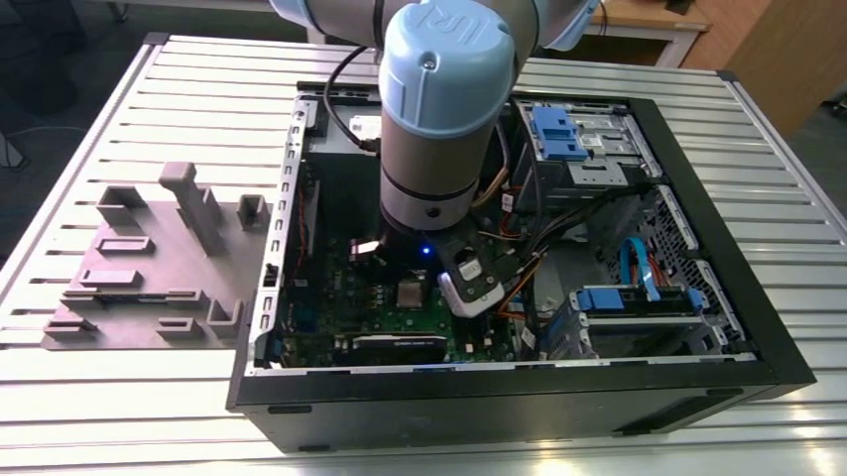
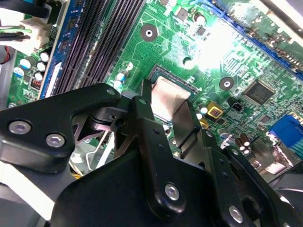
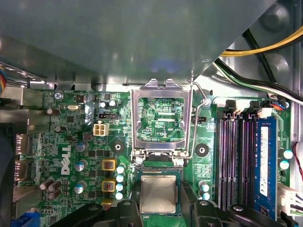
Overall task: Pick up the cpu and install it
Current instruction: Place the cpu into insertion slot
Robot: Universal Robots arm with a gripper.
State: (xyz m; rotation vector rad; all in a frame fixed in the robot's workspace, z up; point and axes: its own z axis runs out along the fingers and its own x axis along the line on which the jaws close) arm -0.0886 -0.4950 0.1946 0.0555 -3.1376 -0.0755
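- Slatted metal table (image 1: 133, 109) with an open pc case (image 1: 781, 367) lying on its side. A grey fixture block (image 1: 146, 268) sits on the table, at the exterior view's left of the case.
- We see the arm (image 1: 443, 109) reaching down into the case over the green motherboard (image 3: 71, 142).
- The gripper (image 2: 168, 106) is low over the board. Its fingers (image 2: 146, 109) are set narrow, about the cpu's width, one against each of two opposite edges. We read that as pinching the cpu, going mostly by the second wrist view.
- The cpu (image 2: 168, 92) is directly between the fingertips, lying flat with its metal top up. The first wrist view shows the same.
- It lies inside the socket's outline, edges square to it. We can't tell whether it is fully seated or just above.
- The chip is near square, so no long axis to speak of. The fingers' closing line runs straight across it.
- The socket frame (image 3: 161, 87) is swung open and stands just beyond the fingertips, with the lever wire (image 3: 195, 123) beside it. Neither touches the fingers.
- The memory slots (image 3: 232, 151) are off to one side of the fingers, well apart.
- Our judgement: the cpu is at the socket, and the frame is not yet closed over it.
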